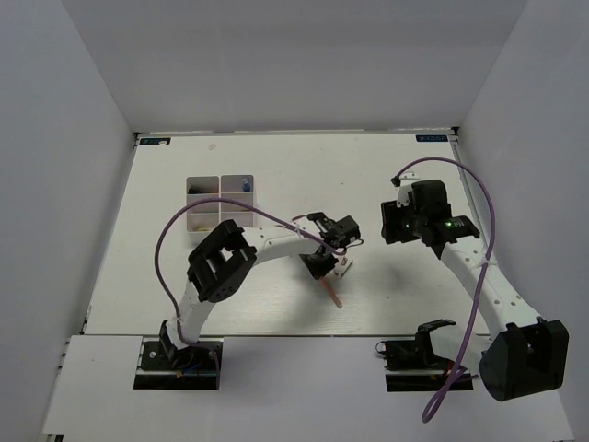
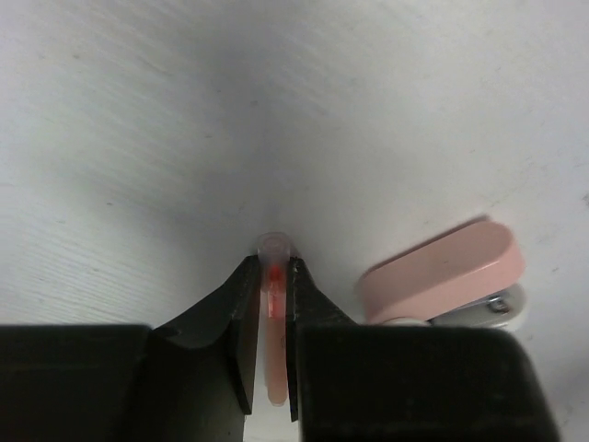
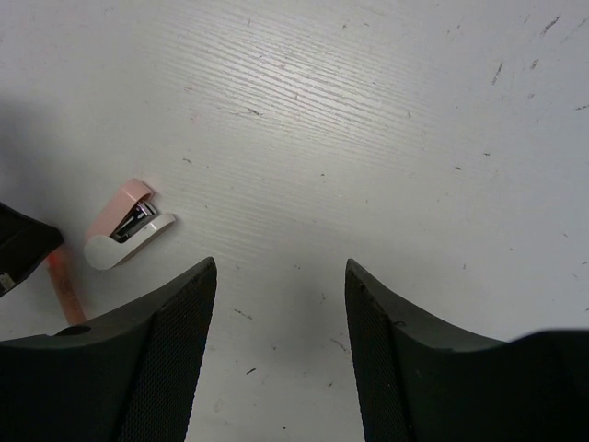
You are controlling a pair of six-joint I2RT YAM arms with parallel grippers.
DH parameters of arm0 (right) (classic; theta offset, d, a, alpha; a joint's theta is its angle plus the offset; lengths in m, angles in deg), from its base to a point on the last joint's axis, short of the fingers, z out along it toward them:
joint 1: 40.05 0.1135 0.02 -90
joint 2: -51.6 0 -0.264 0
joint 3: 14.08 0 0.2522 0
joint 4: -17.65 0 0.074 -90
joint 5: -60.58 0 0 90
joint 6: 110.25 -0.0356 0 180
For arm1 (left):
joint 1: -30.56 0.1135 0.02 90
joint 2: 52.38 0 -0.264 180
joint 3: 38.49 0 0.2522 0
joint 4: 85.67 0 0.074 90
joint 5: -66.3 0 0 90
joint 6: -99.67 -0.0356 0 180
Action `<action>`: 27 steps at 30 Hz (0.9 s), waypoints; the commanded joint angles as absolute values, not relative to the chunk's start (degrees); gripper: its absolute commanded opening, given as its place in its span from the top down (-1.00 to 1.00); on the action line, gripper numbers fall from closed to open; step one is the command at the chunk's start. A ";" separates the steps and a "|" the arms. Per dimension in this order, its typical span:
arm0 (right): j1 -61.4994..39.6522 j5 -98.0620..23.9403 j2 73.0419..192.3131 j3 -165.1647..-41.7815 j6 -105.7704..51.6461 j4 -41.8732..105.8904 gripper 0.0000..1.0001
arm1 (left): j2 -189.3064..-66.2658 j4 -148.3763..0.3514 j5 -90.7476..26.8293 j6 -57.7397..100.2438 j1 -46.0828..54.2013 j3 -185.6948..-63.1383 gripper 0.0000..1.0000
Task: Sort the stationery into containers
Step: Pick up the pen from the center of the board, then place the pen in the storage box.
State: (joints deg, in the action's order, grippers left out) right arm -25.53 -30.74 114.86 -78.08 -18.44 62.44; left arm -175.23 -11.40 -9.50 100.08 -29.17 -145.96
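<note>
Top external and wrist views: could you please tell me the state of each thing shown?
left hand: shut on pink pen.
right hand: open, empty.
pink pen: gripped between the fingers.
pink stapler: lying on the table, ungripped.
organizer box: upright, open-topped, some items inside.

Translucent pink stick (image 2: 274, 322), clamped in left pincer (image 2: 272, 269), mid-worktop, slanting toward near edge; pink-white stapler (image 2: 442, 276) just beside. White compartmented box (image 1: 220, 189) toward far-left corner, blue-capped tube (image 1: 245, 185) inside.
</note>
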 commanded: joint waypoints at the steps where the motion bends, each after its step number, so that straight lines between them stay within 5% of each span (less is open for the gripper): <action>1: -26.16 -31.26 113.65 -78.46 -19.19 60.33 -0.22 | -171.33 -14.31 -8.14 97.50 -29.21 -137.87 0.99; 7: -26.43 -32.23 113.74 -78.03 -19.10 60.06 -0.22 | -153.93 -18.20 -1.29 78.16 -26.57 -130.83 0.99; 10: -26.16 -32.67 114.09 -77.85 -19.02 60.15 -0.22 | -141.48 -17.85 11.85 70.36 -24.99 -126.70 0.99; 14: -26.25 -33.63 114.61 -77.67 -18.49 59.72 -0.22 | -127.55 -33.68 23.13 53.67 -17.53 -112.06 0.99; 19: -26.16 -34.43 115.31 -77.23 -18.14 59.45 -0.22 | -115.33 -52.03 14.81 34.85 -2.35 -100.96 0.99; 27: -26.34 -35.40 116.90 -77.15 -17.70 59.71 -0.22 | -119.17 -66.70 5.04 18.03 10.69 -101.64 0.99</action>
State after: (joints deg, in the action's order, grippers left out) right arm -26.12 -34.35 116.50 -77.60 -18.31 61.19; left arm -118.16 -56.84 8.92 27.72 8.69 -99.75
